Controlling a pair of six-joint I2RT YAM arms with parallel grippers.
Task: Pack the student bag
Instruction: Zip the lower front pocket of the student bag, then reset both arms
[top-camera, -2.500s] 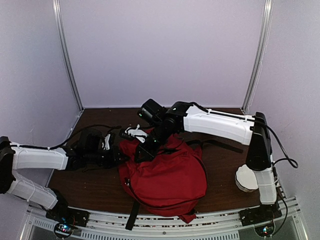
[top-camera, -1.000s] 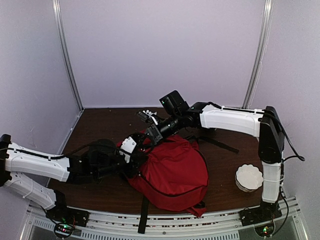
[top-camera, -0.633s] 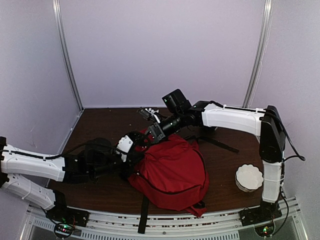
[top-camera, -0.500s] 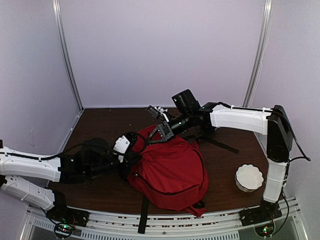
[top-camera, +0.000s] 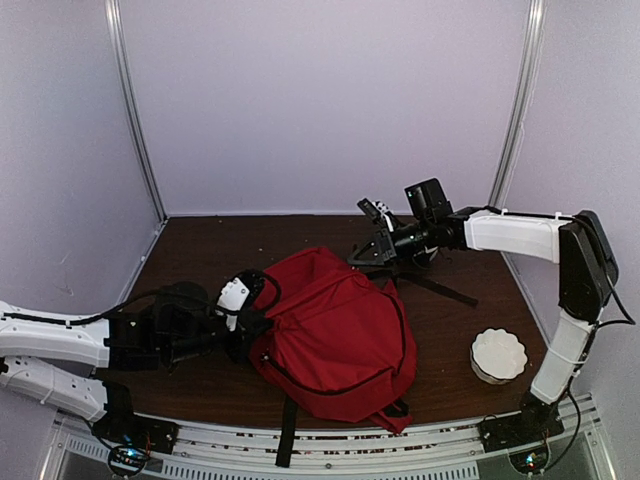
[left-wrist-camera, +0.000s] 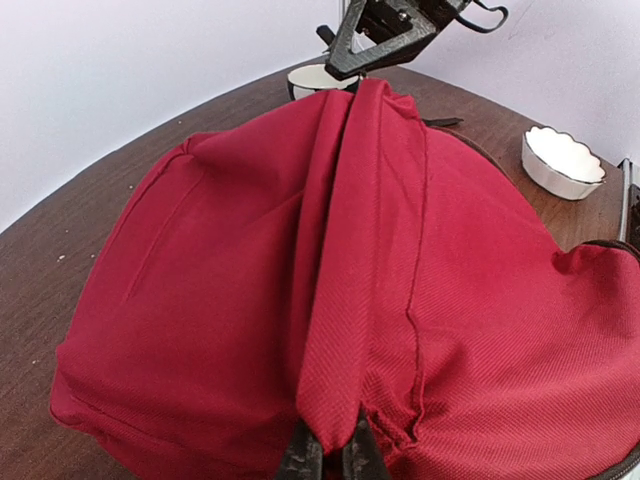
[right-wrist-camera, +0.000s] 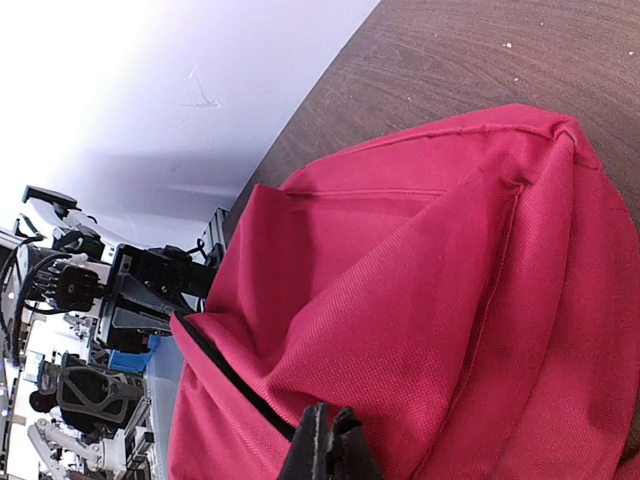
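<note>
left fingers (left-wrist-camera: 300, 462) closed on red student bag (top-camera: 335, 330) fabric, right fingers closed on its zipper pull

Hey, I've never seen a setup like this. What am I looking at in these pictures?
Two robot arms are bolted at the near edge of a brown table. The wide picture looks down from above and behind them; the other two come from cameras on each wrist. A red backpack lies in the middle, a white scalloped bowl to its right. The left gripper is shut on a fold of its fabric and the right gripper on its zipper pull, at opposite sides.
</note>
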